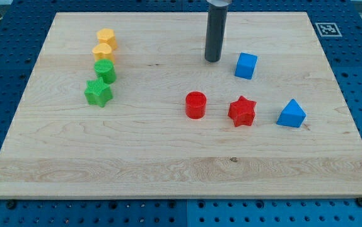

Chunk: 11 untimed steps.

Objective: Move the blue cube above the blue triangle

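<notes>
The blue cube (246, 65) sits on the wooden board at the upper right of centre. The blue triangle (292, 114) lies lower and further to the view's right, near the board's right side. My tip (213, 60) rests on the board just to the left of the blue cube, a short gap apart from it. The rod rises straight up out of the view's top.
A red cylinder (195, 104) and a red star (242, 111) lie left of the blue triangle. At the view's left stand a yellow hexagon (106, 38), a yellow block (103, 52), a green cylinder (105, 70) and a green star (98, 93). The board's right edge (345, 94) is near the triangle.
</notes>
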Each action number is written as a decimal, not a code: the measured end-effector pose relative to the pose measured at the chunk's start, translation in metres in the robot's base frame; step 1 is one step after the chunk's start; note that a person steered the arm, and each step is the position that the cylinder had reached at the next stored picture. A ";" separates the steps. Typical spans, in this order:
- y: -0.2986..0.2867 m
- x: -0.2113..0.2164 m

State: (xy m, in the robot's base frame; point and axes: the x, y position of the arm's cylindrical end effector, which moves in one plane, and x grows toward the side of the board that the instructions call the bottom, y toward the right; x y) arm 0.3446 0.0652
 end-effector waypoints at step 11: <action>0.115 0.069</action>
